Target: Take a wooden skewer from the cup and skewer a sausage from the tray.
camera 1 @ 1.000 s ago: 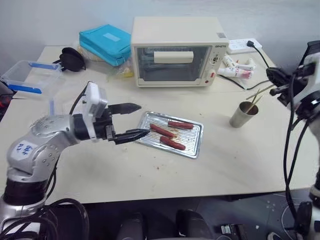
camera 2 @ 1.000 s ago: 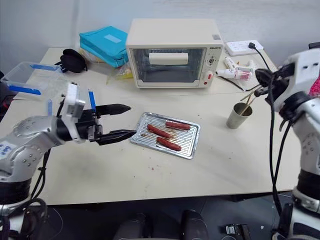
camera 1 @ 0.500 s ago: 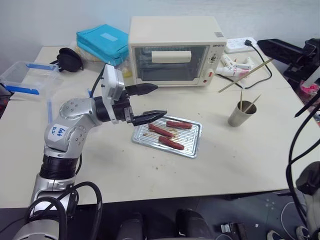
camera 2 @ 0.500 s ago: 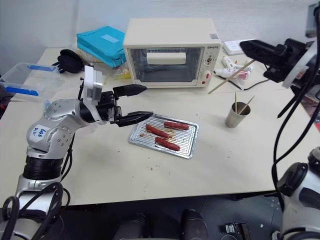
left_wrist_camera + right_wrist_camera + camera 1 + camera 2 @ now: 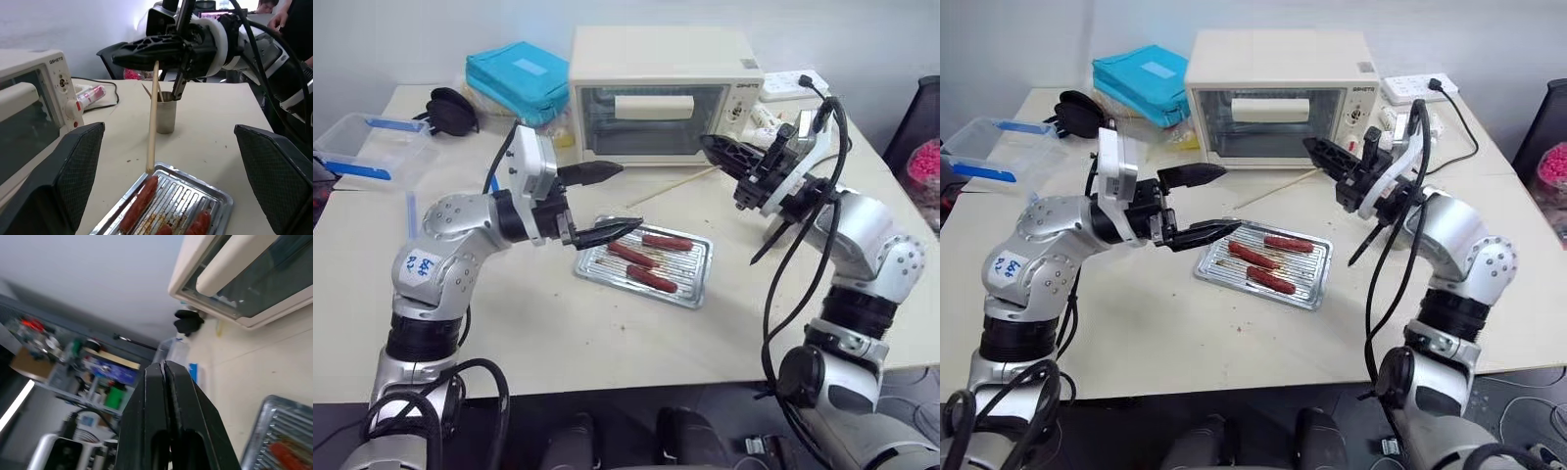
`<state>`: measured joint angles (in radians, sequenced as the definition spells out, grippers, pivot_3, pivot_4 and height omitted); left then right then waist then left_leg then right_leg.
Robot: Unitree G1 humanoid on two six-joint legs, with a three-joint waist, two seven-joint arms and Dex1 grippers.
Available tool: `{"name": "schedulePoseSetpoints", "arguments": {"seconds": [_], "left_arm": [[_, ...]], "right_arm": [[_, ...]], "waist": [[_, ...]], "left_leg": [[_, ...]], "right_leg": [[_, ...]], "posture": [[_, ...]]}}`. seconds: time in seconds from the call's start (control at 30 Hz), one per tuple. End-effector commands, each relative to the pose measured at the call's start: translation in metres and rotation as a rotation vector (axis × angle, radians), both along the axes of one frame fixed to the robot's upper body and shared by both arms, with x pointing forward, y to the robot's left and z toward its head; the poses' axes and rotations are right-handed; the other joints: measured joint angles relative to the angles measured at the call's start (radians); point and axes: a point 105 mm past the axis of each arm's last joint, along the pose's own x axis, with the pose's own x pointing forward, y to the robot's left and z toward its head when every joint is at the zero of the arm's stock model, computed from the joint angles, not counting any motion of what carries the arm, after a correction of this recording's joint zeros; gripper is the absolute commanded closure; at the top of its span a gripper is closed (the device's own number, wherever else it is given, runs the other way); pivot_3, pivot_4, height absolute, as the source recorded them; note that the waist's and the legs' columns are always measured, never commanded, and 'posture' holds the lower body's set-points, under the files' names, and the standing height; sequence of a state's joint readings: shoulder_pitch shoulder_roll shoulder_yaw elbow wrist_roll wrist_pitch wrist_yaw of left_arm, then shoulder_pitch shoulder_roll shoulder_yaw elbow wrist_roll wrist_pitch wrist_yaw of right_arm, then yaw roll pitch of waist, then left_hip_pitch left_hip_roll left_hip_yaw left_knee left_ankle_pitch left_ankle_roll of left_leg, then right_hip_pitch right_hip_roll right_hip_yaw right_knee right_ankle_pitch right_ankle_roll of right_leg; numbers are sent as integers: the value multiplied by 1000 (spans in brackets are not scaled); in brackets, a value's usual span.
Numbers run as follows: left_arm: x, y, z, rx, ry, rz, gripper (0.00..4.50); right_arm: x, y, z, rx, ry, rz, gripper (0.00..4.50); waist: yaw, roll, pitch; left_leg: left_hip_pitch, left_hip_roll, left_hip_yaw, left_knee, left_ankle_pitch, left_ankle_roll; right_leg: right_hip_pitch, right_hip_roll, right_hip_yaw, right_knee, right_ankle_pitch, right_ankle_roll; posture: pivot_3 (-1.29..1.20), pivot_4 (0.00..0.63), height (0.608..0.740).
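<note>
Behind the right hand [image 5: 713,147], the cup, hidden in both eye views.

Twin head views down over the table [image 5: 607,323], wrist views close, all sharing the tray [image 5: 215,193]
</note>
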<state>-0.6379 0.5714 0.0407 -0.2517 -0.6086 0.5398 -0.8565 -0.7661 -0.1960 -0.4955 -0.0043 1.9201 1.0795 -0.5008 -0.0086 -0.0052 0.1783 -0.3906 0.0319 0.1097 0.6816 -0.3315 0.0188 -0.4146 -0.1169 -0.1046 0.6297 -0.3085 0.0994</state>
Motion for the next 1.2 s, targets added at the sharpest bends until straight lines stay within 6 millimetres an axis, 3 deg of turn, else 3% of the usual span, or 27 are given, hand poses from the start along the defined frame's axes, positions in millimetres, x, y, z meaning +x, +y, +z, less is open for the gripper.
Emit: {"name": "schedulePoseSetpoints", "arguments": {"seconds": [0.03,0.4,0.57,0.93,1.2], "left_arm": [[-10,4,11,-13,-42,15,0],[-7,-3,6,-36,-25,17,0],[-8,-5,8,-50,-10,-18,1113],[-14,-7,7,-35,11,-80,4437],[-12,-11,2,-9,6,-57,4487]], "right_arm": [[-10,11,7,43,-19,20,4492],[-18,24,20,101,-51,31,4492],[-20,24,21,97,-65,31,4500],[-21,17,17,100,-63,13,4500],[-22,15,17,99,-71,8,4500]], "waist": [[-4,0,0],[-16,0,0],[-19,0,0],[-19,0,0],[-18,0,0]], "left_leg": [[0,0,0,0,0,0],[-1,0,-2,0,0,0],[0,0,-2,0,0,0],[0,0,-2,0,0,0],[-1,0,-2,0,0,0]], "right_leg": [[0,0,1,1,0,0],[0,-1,3,0,0,0],[0,0,3,0,0,0],[0,0,3,0,0,0],[0,-1,3,0,0,0]], "posture": [[0,150,740],[0,150,740],[0,150,740],[0,150,740],[0,150,740]]}}
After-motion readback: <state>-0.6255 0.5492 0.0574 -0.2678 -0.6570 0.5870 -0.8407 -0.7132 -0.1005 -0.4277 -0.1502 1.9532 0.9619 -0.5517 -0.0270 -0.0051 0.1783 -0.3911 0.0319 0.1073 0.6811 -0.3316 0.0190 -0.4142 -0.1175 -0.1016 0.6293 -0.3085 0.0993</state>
